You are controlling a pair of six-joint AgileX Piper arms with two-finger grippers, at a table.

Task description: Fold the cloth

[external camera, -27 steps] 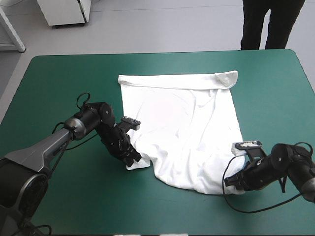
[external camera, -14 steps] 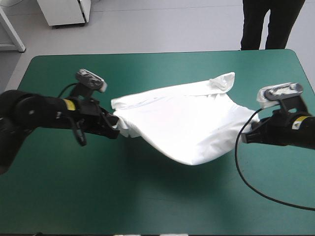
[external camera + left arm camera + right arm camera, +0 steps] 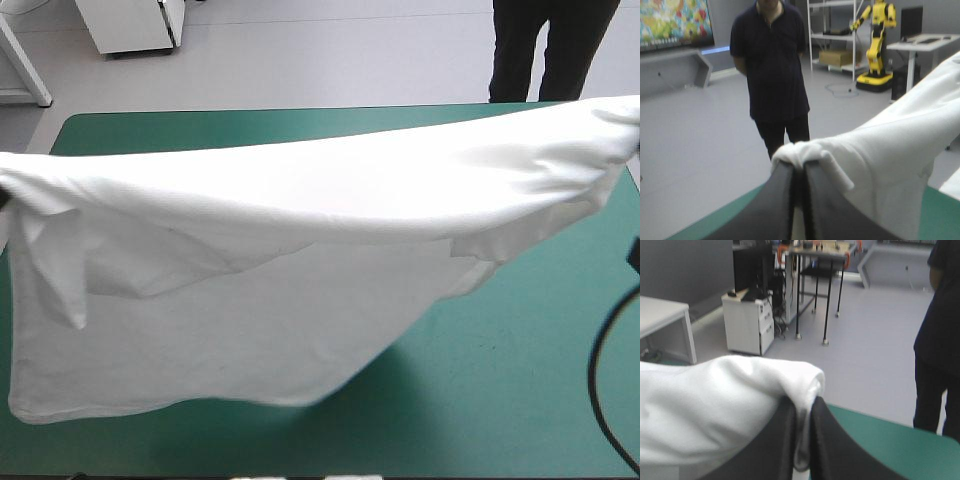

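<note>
T-shirt (image 3: 300,250), high view: it is held up clear of the teal-green cover (image 3: 520,400) and stretched wide across the table. The long axis is set from 9 o'clock to about 2 o'clock, the 2 o'clock end being the higher. The upper edge is pulled into a thick, taut roll. The body hangs from it toward 6 and 7 o'clock, and the lowest hem is seen near the table's near left corner. A loose flap droops at the 9 o'clock end. Bare cover is seen along the far edge and at 4 to 5 o'clock. Neither gripper can be made out here.

Left wrist view: the left gripper (image 3: 799,170) is seen pinched nearly together, with a bunched fold of the white cloth caught at the tips. With the gripper's heading taken as 12 o'clock, the cloth is carried off toward 2 to 3 o'clock.

Right wrist view: the right gripper (image 3: 802,405) is likewise clamped on a rolled corner, which is draped over the tips. The cloth is drawn away toward 9 o'clock of that gripper.
</note>
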